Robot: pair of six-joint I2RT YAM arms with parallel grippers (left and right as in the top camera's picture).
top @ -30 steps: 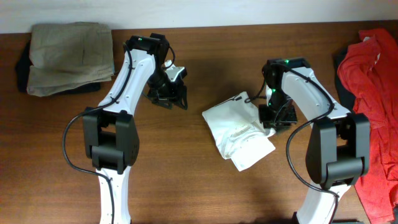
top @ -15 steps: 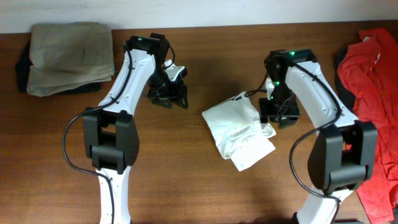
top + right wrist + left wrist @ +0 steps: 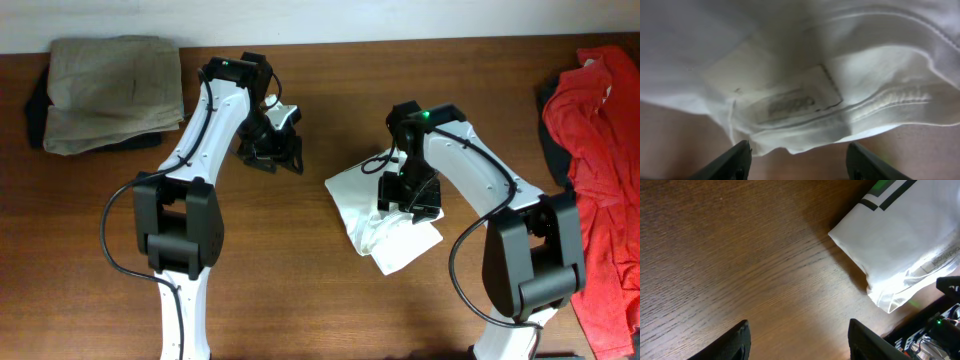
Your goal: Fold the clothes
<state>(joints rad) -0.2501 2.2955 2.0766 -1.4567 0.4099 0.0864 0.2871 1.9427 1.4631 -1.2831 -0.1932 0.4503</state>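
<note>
A white garment [image 3: 385, 222], partly folded, lies on the wooden table right of centre. It also shows in the left wrist view [image 3: 900, 240] and fills the right wrist view [image 3: 800, 75] with its label and hem. My right gripper [image 3: 408, 196] is open and hovers just above the white garment, its fingers [image 3: 797, 162] spread over the hem. My left gripper [image 3: 270, 155] is open and empty over bare wood to the left of the garment, and its fingers show in the left wrist view [image 3: 799, 342].
A folded khaki garment [image 3: 110, 90] on a dark one sits at the back left. A red garment [image 3: 600, 150] is heaped at the right edge, over a dark item. Bare wood [image 3: 300, 280] lies in front.
My right gripper has moved left from the garment's right edge to above its middle. The left arm has not moved.
</note>
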